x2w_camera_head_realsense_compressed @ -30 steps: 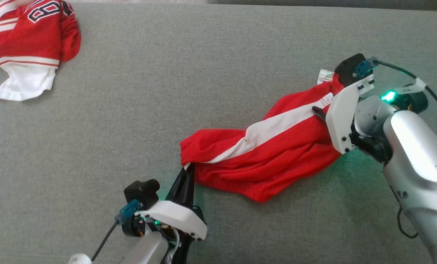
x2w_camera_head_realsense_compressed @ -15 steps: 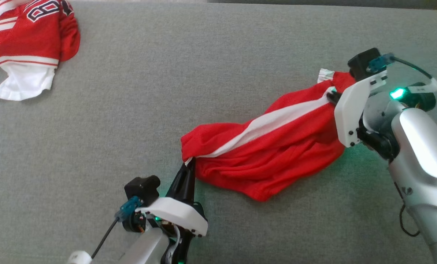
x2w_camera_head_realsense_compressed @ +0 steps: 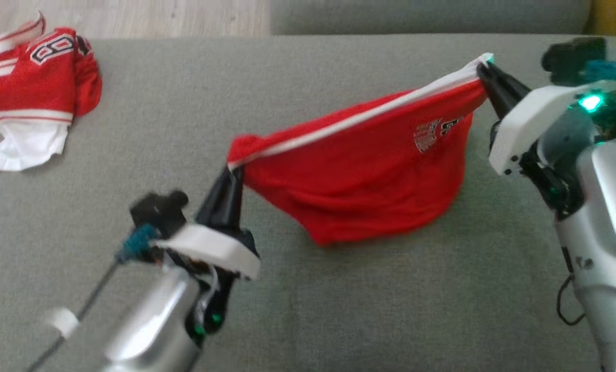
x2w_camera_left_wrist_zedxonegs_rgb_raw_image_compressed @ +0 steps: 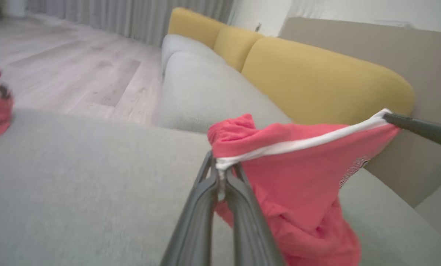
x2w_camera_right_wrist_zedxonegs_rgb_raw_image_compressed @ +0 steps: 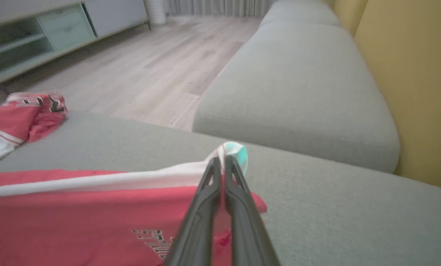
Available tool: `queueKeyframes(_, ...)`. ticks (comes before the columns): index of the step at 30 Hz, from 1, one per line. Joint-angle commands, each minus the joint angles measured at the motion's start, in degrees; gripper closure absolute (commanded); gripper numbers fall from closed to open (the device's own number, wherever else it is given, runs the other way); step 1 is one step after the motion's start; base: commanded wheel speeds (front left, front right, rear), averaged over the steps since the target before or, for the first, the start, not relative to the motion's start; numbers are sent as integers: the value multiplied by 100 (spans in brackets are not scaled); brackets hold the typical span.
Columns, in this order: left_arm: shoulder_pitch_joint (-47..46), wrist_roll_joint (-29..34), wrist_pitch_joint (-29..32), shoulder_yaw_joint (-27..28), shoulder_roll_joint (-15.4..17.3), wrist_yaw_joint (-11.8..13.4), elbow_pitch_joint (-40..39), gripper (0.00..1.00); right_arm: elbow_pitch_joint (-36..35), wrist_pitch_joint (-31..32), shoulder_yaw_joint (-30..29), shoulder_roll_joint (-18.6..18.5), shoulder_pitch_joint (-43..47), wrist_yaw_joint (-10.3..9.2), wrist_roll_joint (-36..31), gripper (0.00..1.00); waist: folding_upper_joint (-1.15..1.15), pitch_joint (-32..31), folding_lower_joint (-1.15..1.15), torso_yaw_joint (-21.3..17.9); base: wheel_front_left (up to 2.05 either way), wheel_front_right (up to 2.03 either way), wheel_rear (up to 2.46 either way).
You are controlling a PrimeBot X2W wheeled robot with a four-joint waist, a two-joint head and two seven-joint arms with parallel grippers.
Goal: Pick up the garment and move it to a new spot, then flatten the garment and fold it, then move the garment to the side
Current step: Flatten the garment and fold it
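Garment [x2w_camera_head_realsense_compressed: 369, 175] taut between two closed jaws

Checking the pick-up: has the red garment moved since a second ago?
Yes, upward. The garment lay on the grey cushion; now it hangs stretched between left gripper and right gripper, while the jersey stays down.

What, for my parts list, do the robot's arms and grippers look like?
Silver rounded forearms, white wrist shells, long dark tapering fingers. Left gripper and right gripper each carry a black camera block with teal plug and black cable, plus a green light.
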Motion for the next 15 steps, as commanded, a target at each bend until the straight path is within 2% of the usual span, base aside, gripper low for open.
queueKeyframes(1, -363, 62, 46, 282, 195, 37, -310, 100, -291, -99, -51, 59, 29, -4, 15, 100, 0, -147, 0, -95, 0, 0, 0)
queueKeyframes(9, -1107, 322, 948, 453, 1014, 190, -1754, 100, -1454, -370, -792, 150, 499, -4, -84, 100, 0, -673, 0, -378, 0, 0, 0)
queueKeyframes(15, -1574, 319, 1682, 506, 1372, 230, -2612, 100, -2559, -161, -1251, 304, 772, -4, -326, 100, 0, -821, 0, -591, 0, 0, 0)
